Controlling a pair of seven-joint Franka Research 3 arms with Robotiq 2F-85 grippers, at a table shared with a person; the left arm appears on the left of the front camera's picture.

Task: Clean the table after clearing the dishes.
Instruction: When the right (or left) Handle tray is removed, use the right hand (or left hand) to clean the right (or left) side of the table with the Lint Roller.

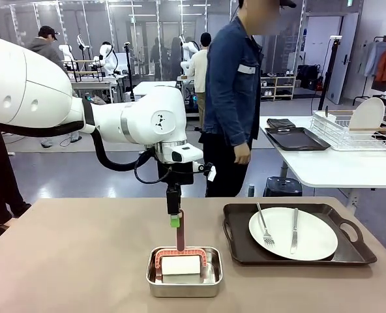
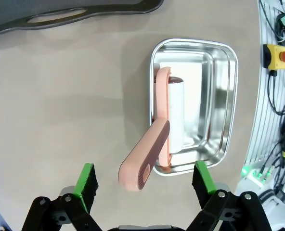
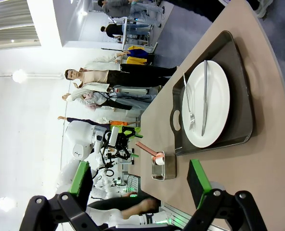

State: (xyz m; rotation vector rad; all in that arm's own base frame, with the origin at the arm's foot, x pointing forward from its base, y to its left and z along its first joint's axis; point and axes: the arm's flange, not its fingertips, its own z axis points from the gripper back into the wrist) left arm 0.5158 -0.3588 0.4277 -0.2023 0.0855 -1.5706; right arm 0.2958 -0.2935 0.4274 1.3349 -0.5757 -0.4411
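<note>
On the beige table (image 1: pixel 82 261) a white plate (image 1: pixel 313 235) carrying a fork (image 1: pixel 263 225) and a knife (image 1: pixel 295 229) sits on a dark brown tray (image 1: pixel 242 251) at the right. My left gripper (image 1: pixel 175 218) hangs over a small steel pan (image 1: pixel 184 287) that holds a lint roller (image 1: pixel 180 264) with a pink handle. In the left wrist view the left gripper (image 2: pixel 145 180) is open, and the tip of the roller handle (image 2: pixel 147 154) rises between the green pads without touching them. My right gripper (image 3: pixel 138 178) is open and holds nothing, high above the table (image 3: pixel 258 183), well off from the plate (image 3: pixel 214 110).
A person in a denim jacket (image 1: pixel 232 85) stands behind the far edge of the table. A smaller white table (image 1: pixel 336 166) at the back right carries a dark tray (image 1: pixel 297 138) and a dish rack (image 1: pixel 353 130). The tray's handled edge (image 2: pixel 60 14) lies beyond the pan (image 2: pixel 224 96).
</note>
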